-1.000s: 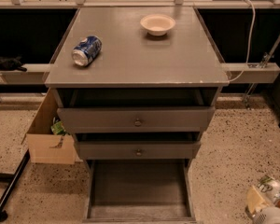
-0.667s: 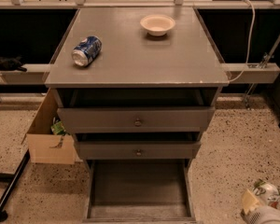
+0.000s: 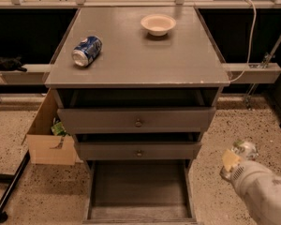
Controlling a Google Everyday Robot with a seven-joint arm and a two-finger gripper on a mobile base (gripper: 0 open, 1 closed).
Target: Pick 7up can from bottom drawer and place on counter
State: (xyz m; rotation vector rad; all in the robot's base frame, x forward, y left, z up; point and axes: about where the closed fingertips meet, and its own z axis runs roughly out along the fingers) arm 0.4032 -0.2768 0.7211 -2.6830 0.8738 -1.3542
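the counter [image 3: 145, 55] is your landmark: a broad grey top with a blue-and-white can [image 3: 87, 51] at its left and a pale bowl [image 3: 158, 24] toward its back. below the counter the bottom drawer [image 3: 139, 191] stands pulled out, its tray showing nothing inside. the gripper [image 3: 237, 157] has climbed since a second ago and is now low and right of the counter's front corner, outside the drawer. its jaws look closed around the 7up can [image 3: 246, 149], though the grip is partly hidden. so the pick seems done; you have the lift and placing left.
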